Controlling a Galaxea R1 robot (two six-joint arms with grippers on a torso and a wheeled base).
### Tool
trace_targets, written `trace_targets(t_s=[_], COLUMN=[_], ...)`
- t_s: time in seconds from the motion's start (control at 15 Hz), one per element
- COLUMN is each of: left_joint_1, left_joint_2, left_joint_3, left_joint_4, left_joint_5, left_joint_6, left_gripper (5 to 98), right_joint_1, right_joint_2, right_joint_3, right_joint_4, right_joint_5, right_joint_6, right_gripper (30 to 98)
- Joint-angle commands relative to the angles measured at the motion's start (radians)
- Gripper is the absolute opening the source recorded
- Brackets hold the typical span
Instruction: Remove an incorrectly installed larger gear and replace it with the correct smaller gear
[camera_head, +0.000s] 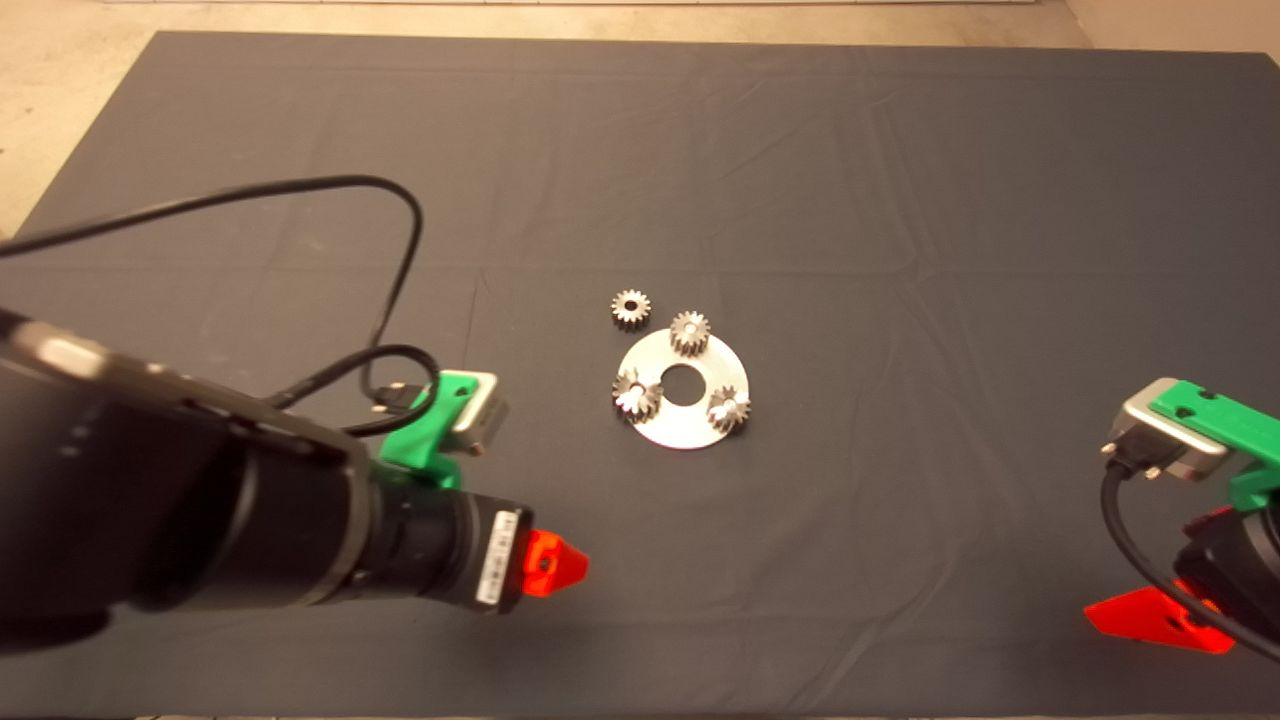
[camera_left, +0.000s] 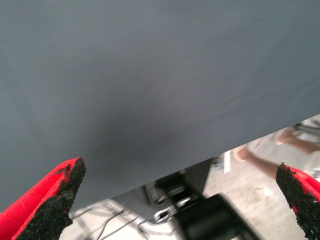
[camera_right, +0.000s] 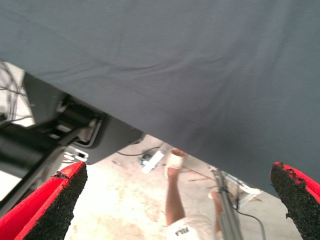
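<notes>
A round silver plate (camera_head: 700, 435) with a centre hole lies mid-mat and carries three gears. The one on its left edge (camera_head: 636, 394) looks slightly wider and brighter than the others and overhangs the rim; it seems to be the larger gear. Two small gears sit at the plate's far edge (camera_head: 689, 332) and right edge (camera_head: 729, 408). The smaller gear (camera_head: 631, 308), dull grey with a dark hole, lies loose on the mat just beyond the plate. My left gripper (camera_head: 550, 565) (camera_left: 180, 170) hovers open, near and left of the plate. The right gripper (camera_head: 1150, 617) (camera_right: 177, 170) is open at the lower right edge.
The dark mat (camera_head: 900, 200) covers the table and is creased in places. A black cable (camera_head: 400, 250) loops over the mat from the left arm. Beyond the mat's near edge, the wrist views show floor, the robot base and a person's leg (camera_right: 172, 200).
</notes>
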Motion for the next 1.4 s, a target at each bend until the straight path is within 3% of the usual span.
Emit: trace_targets(t_s=[0.0, 0.2, 0.4, 0.53, 0.67, 0.73, 0.8, 0.87, 0.93, 1.0, 1.2, 1.33], left_joint_1=[0.080, 0.110, 0.135, 0.175, 0.179, 0.179, 0.179, 0.181, 0.184, 0.184, 0.184, 0.185], left_joint_2=[0.090, 0.221, 0.351, 0.365, 0.365, 0.367, 0.370, 0.371, 0.370, 0.367, 0.368, 0.371], left_joint_3=[-0.044, -0.124, -0.239, -0.306, -0.349, -0.381, -0.407, -0.407, -0.404, -0.403, -0.416, -0.430], left_joint_4=[0.107, 0.160, 0.206, 0.251, 0.264, 0.264, 0.263, 0.263, 0.267, 0.269, 0.269, 0.270], left_joint_5=[0.005, 0.014, 0.061, 0.082, 0.086, 0.101, 0.156, 0.231, 0.276, 0.282, 0.290, 0.292], left_joint_6=[-0.029, -0.032, -0.035, -0.032, -0.024, -0.021, -0.019, -0.018, 0.002, 0.029, 0.040, 0.077], left_gripper=[97.7, 97.7, 97.7, 97.7, 97.7, 97.7, 97.7, 97.7, 97.7, 97.7, 97.7, 97.7], right_joint_1=[0.013, 0.013, 0.013, 0.013, 0.013, 0.013, 0.013, 0.013, 0.013, 0.013, 0.013, 0.013], right_joint_2=[0.004, 0.001, 0.001, 0.002, 0.002, 0.001, 0.002, 0.003, 0.004, 0.005, 0.004, 0.004], right_joint_3=[0.005, 0.005, 0.005, 0.005, 0.007, 0.008, 0.008, 0.008, 0.007, 0.008, 0.008, 0.008], right_joint_4=[0.037, 0.037, 0.037, 0.037, 0.038, 0.039, 0.040, 0.040, 0.040, 0.040, 0.040, 0.042], right_joint_5=[0.019, 0.019, 0.026, 0.042, 0.042, 0.043, 0.044, 0.044, 0.044, 0.044, 0.044, 0.044], right_joint_6=[0.000, 0.000, 0.000, -0.002, -0.002, -0.002, -0.002, -0.002, -0.002, -0.002, -0.002, -0.002], right_gripper=[96.8, 96.8, 96.8, 96.8, 96.8, 96.8, 96.8, 96.8, 96.8, 96.8, 96.8, 96.8])
